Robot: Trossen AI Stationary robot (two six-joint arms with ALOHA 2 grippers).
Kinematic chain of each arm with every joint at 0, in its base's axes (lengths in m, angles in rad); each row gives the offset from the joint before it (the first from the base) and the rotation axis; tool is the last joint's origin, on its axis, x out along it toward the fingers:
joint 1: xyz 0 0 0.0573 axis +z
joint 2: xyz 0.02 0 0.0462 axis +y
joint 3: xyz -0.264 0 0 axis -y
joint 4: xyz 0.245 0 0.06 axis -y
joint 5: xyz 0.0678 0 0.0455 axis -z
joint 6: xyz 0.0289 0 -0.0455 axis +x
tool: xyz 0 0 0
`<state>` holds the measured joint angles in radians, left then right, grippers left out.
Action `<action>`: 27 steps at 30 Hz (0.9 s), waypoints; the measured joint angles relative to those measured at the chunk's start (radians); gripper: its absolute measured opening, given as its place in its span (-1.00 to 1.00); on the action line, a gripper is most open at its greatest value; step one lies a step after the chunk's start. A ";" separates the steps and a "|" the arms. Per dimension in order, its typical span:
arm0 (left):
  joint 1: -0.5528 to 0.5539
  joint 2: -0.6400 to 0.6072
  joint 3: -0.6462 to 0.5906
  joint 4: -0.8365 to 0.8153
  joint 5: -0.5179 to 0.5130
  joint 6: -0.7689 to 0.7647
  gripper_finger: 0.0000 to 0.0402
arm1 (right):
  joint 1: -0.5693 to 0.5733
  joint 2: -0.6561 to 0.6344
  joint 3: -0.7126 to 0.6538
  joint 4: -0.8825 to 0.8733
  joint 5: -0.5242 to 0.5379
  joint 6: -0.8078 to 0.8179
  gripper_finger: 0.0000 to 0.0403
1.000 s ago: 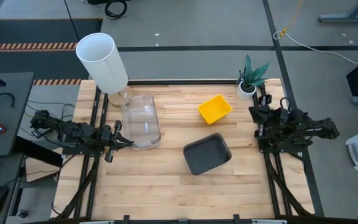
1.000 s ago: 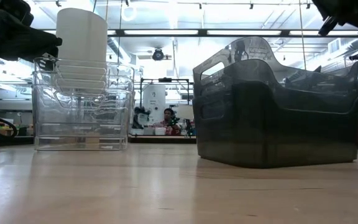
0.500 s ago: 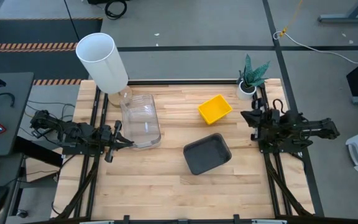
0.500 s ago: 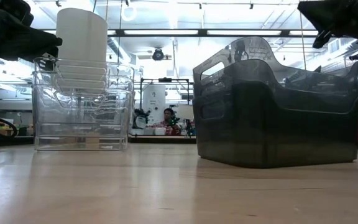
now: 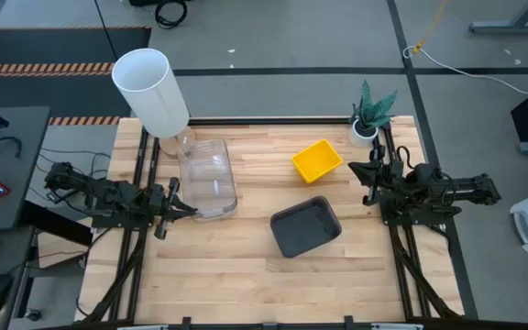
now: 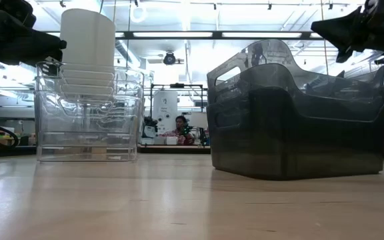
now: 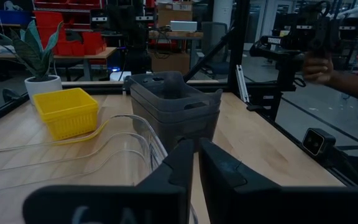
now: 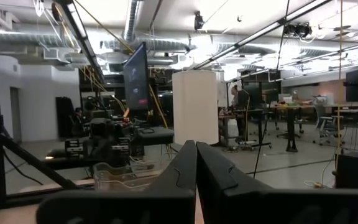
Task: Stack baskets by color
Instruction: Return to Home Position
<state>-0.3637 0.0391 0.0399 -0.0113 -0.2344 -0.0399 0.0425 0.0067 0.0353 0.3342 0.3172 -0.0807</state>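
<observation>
A nested stack of clear baskets (image 5: 207, 179) (image 6: 89, 113) stands on its base at the table's left. A yellow basket (image 5: 317, 159) (image 7: 67, 112) sits toward the far right. Dark grey baskets (image 5: 306, 225) (image 6: 295, 120), nested, sit near the middle. My left gripper (image 5: 191, 210) (image 7: 196, 152) is shut. It points level and hovers just over the near-left corner of the clear stack, above its rim. My right gripper (image 5: 354, 169) (image 6: 315, 28) is shut and empty. It hangs high at the table's right side, to the right of the yellow basket.
A tall white cylinder (image 5: 151, 87) stands at the far left corner, behind the clear stack. A small potted plant (image 5: 369, 115) stands at the far right corner. A person's hand (image 7: 319, 65) shows beyond the table's near side.
My right gripper has tipped from pointing steeply up toward level and has sunk a little. Its fingertips have swung toward the table's left, nearer the yellow basket. It has stayed shut. The baskets have not moved.
</observation>
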 joint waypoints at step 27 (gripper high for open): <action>0.000 0.000 0.000 0.000 0.000 0.000 -0.81 | 0.000 0.000 0.000 0.000 0.000 0.000 -0.92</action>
<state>-0.3639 0.0391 0.0399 -0.0113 -0.2344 -0.0399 0.0425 0.0067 0.0353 0.3340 0.3168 -0.0810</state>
